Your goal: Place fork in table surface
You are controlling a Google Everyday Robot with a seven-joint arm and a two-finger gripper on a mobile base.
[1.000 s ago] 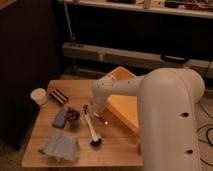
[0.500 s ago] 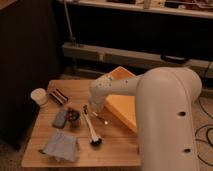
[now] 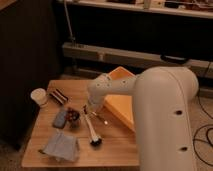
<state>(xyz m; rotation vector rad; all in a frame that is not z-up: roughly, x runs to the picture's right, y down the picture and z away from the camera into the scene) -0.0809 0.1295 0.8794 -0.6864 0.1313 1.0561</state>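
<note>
The big white arm [image 3: 160, 115] reaches in from the right and bends down over the middle of the table surface [image 3: 115, 150]. The gripper [image 3: 91, 109] is low there, just left of the yellow bin [image 3: 120, 102]. The fork [image 3: 101, 119] — thin and shiny — is at its near side, beside the white-handled brush [image 3: 91, 131]. At the left are a white cup [image 3: 39, 96], a dark striped thing [image 3: 59, 96] and a small dark bowl [image 3: 74, 116] — a grey-blue cloth [image 3: 61, 146] lies by the near edge
</note>
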